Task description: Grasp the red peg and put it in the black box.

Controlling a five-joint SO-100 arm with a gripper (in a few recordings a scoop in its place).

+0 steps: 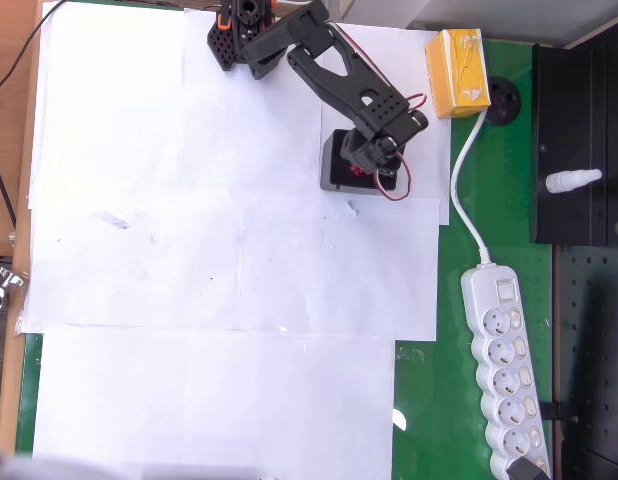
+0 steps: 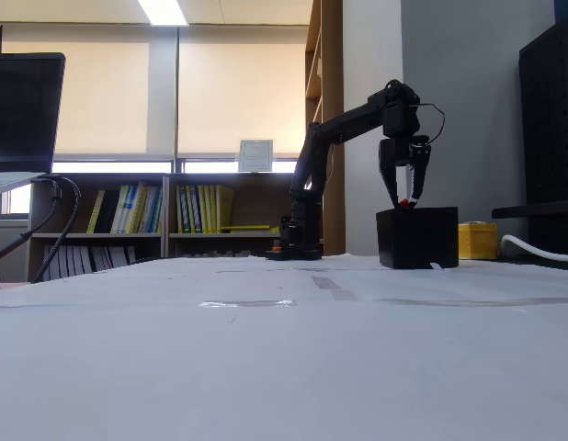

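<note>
On a paper-covered desk (image 1: 189,250), the black arm (image 2: 344,124) reaches right so that its pincer (image 2: 405,200) hangs just above the black box (image 2: 417,237), clamped on the red peg (image 2: 406,204) at its tips. The placing step appears to be in hand: the next move calls for parting the fingers so the peg drops inside the walls. A yellow carton (image 1: 459,72) sits farther right.

Arm (image 1: 334,75) all matte black plastic w/ perforated link plates, orange bits at base (image 1: 229,22), thin red wire looping by wrist near black two-finger end effector (image 2: 404,200).
</note>
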